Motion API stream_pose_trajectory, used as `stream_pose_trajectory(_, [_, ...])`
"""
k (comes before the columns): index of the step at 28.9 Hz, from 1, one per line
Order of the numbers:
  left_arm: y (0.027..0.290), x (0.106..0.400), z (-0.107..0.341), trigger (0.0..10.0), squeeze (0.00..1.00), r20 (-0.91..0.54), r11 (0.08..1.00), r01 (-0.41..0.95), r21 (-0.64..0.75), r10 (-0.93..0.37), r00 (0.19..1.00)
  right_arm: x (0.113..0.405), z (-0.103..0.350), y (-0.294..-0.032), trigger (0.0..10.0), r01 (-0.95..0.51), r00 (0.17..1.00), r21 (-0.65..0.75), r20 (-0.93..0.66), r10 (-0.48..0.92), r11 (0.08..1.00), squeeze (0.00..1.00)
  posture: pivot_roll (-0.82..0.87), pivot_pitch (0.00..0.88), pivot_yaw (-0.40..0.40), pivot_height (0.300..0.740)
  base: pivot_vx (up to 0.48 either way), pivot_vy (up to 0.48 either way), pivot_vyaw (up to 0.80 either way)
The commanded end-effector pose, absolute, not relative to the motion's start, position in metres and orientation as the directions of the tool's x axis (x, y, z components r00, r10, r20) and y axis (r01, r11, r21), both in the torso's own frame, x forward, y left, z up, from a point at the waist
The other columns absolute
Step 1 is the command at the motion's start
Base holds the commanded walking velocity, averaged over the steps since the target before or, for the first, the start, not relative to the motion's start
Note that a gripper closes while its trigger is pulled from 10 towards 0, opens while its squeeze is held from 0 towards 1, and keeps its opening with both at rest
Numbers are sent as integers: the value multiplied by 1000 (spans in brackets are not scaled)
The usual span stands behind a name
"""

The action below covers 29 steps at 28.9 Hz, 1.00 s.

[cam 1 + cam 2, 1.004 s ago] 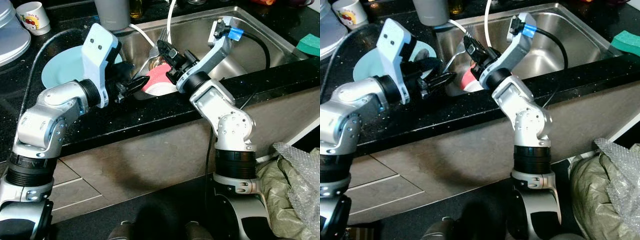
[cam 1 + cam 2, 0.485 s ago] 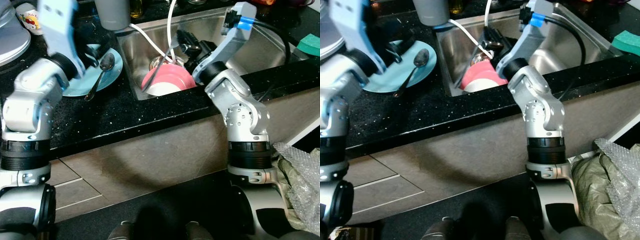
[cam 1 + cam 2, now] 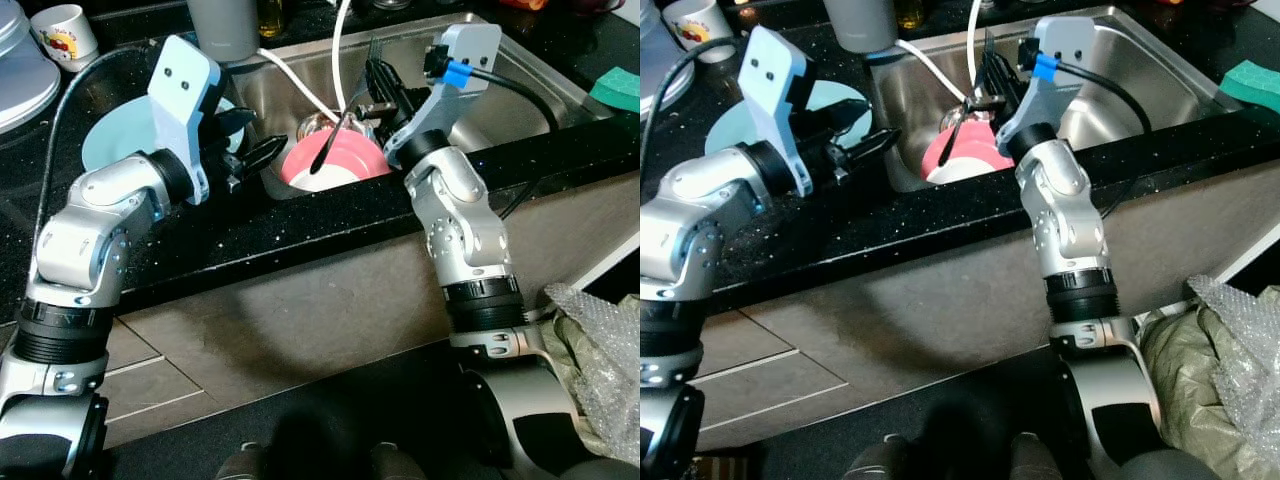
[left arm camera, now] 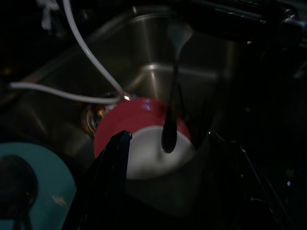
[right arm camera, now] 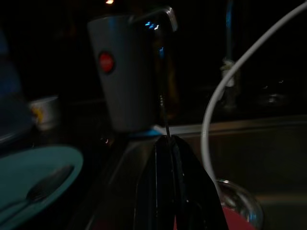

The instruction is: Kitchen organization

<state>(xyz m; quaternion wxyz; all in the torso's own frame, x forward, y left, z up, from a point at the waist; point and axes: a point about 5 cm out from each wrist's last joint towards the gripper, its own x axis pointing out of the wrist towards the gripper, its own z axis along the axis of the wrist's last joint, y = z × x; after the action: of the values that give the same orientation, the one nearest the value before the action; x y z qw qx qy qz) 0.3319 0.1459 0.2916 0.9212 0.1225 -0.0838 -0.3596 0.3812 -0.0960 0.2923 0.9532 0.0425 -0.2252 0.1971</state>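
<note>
1. The right gripper (image 3: 383, 82) was raised over the sink (image 3: 520, 70), at about 1 o'clock in the left eye view, its two black fingers pressed together on a dark-handled utensil (image 3: 333, 137).
2. That utensil hung slanted, its lower end over the pink bowl (image 3: 335, 165); whether it touched the bowl could not be told. In the left wrist view the utensil (image 4: 171, 103) showed a pale, flared upper end, but its exact kind was unclear.
3. The pink bowl lay in the sink's near left corner, white inside, just beside a glass (image 3: 318, 126) at the drain.
4. The left gripper (image 3: 252, 150) hovered at about 11 o'clock, over the black counter (image 3: 250, 240) by the sink's left edge, its fingers spread apart and holding nothing.
5. Behind it lay a light blue plate (image 3: 115, 140); the right wrist view showed a spoon (image 5: 45, 184) resting on it.
6. A grey cup (image 5: 125, 76) stood at 11 o'clock behind the sink, and a white hose (image 3: 338, 50) curved down into the basin.
7. A small printed mug (image 3: 68, 32) stood at 10 o'clock, and a green sponge (image 3: 620, 90) lay at 2 o'clock.
</note>
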Motion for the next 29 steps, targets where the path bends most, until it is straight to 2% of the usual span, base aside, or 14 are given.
stream_pose_trajectory(1, [145,333,287,10000,0,41,703,649,290,-687,726,382,290,-89,0,-410,810,-41,444,384,911,0,51,173,42,740,0,0,0])
stream_pose_trajectory(2, [143,336,283,10000,0,24,707,649,282,-681,731,385,281,-86,706,-414,817,-65,412,403,908,0,49,178,40,740,0,0,0])
stream_pose_trajectory(3, [143,338,279,10000,0,9,707,649,280,-678,735,388,274,-83,3373,-420,825,-80,382,417,904,0,49,178,40,740,0,0,0])
stream_pose_trajectory(4, [142,340,277,10000,0,0,708,649,278,-676,737,390,269,-82,4627,-426,830,-89,359,428,900,0,48,183,38,740,0,0,0])
stream_pose_trajectory(5, [141,341,275,10000,0,-14,709,648,277,-672,741,392,263,-80,10000,-434,835,-97,331,440,896,0,46,185,38,740,0,0,0])
stream_pose_trajectory(19, [131,350,260,10000,0,-90,678,676,289,-684,724,399,244,-72,10000,-481,838,-136,219,500,866,0,43,196,42,740,0,0,0])
stream_pose_trajectory(29, [127,356,257,10000,0,-126,658,682,319,-683,719,401,245,-72,10000,-491,832,-139,215,511,860,0,39,202,51,740,0,0,0])
